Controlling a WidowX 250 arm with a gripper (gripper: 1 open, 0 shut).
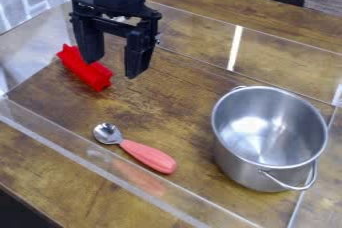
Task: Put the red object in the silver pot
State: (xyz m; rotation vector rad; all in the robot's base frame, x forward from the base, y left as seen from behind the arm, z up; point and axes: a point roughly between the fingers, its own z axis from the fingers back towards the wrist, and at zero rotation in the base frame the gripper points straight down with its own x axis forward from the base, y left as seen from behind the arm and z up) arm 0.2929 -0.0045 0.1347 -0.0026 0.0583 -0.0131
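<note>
The red object point(83, 67), a bright red ridged bar, lies on the wooden table at the left. My gripper point(112, 62) hangs just above and to the right of it, fingers pointing down and open, the left finger close to the bar with nothing held. The silver pot point(270, 136) stands empty at the right front, its small loop handle toward the near edge.
A metal spoon with a salmon-red handle point(135, 147) lies near the front between bar and pot. Clear acrylic walls point(80, 137) border the wooden table point(187, 82) along the front and left.
</note>
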